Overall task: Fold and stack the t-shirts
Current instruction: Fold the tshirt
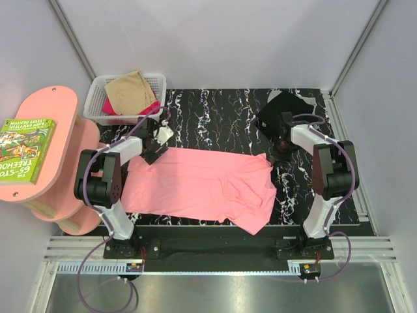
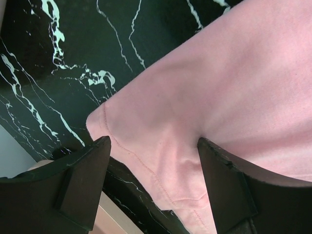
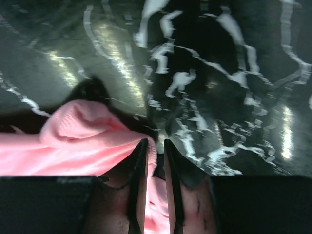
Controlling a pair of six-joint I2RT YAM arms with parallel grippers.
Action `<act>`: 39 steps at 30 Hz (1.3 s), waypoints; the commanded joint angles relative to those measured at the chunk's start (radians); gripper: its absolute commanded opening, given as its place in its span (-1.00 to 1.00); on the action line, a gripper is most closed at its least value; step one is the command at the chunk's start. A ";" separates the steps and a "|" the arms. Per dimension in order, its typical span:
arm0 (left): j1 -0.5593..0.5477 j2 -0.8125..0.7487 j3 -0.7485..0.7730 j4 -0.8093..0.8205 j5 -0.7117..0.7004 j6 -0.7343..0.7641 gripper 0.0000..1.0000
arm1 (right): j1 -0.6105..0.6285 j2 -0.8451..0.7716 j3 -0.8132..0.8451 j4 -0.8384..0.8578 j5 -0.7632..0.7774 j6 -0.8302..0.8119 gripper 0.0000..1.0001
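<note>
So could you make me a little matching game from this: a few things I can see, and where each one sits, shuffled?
Things:
1. pink t-shirt
2. black t-shirt
3. tan t-shirt
4. green book

Places:
A. in the white basket
B. on the pink side shelf
C. spread across the middle of the table
D. bunched at the table's far corner, on the right arm's side

Pairs: 1-C, 2-D, 3-A, 4-B
</note>
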 commanded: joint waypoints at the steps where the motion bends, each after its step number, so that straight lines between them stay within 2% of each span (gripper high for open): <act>1: 0.030 -0.008 -0.051 -0.041 0.018 0.024 0.55 | -0.002 -0.126 0.043 -0.043 0.137 -0.020 -0.44; 6: 0.030 -0.013 -0.042 -0.049 0.027 0.012 0.55 | 0.015 -0.143 0.151 -0.042 0.070 -0.014 -0.38; 10: 0.030 -0.027 -0.028 -0.066 0.045 0.000 0.54 | 0.042 -0.064 0.212 -0.037 -0.037 -0.015 -0.35; 17: 0.030 -0.042 -0.031 -0.075 0.045 0.001 0.54 | 0.093 0.077 0.254 -0.029 -0.060 -0.055 -0.32; 22: 0.030 -0.041 -0.028 -0.075 0.047 0.003 0.54 | 0.144 0.087 0.252 -0.028 -0.002 -0.110 -0.22; 23: 0.029 -0.041 -0.028 -0.076 0.047 0.001 0.54 | 0.162 0.082 0.254 -0.028 0.027 -0.118 -0.14; 28: 0.030 -0.041 -0.028 -0.075 0.049 0.000 0.54 | 0.216 0.068 0.266 -0.026 0.168 -0.164 -0.05; 33: 0.030 -0.041 -0.030 -0.076 0.045 0.003 0.54 | 0.243 0.084 0.268 -0.026 0.231 -0.194 -0.06; 39: 0.030 -0.042 -0.033 -0.076 0.047 0.001 0.53 | 0.246 0.108 0.257 -0.028 0.314 -0.199 -0.22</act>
